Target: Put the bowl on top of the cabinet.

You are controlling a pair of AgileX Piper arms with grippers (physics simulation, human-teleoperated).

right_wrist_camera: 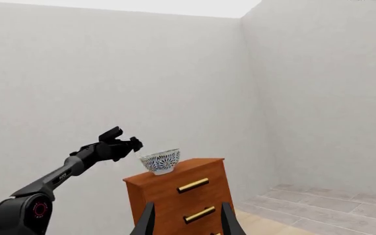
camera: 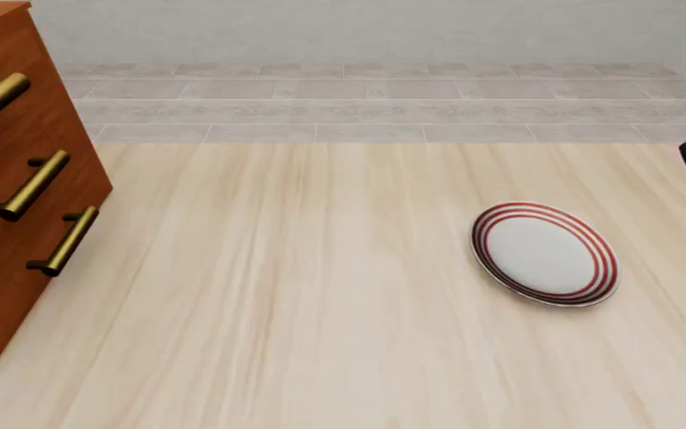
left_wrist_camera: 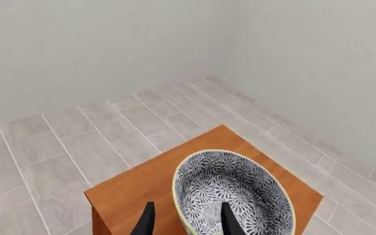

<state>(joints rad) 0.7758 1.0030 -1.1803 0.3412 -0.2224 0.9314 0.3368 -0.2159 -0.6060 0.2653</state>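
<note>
A: Where is the bowl (right_wrist_camera: pixel 161 161) right now?

B: Over the top of the cabinet (right_wrist_camera: pixel 186 198), near its edge on the left arm's side. The left claw (left_wrist_camera: pixel 186 221) is open around its rim, one finger inside and one outside. From the right wrist view the bowl looks just at the wooden top, slightly tilted; I cannot tell if it is touching.

A: So how should the setting-down end?

B: My judgement: keep the fingers spread and lift straight up.

A: And the bowl itself?

B: Deep and round, dense dark blue-and-white flowers, pale yellowish rim.

A: The right claw (right_wrist_camera: pixel 186 219)?

B: Spread, holding nothing, well apart from the cabinet. The ringed plate (camera: pixel 545 253) lies on the bench (camera: pixel 296 295).
</note>
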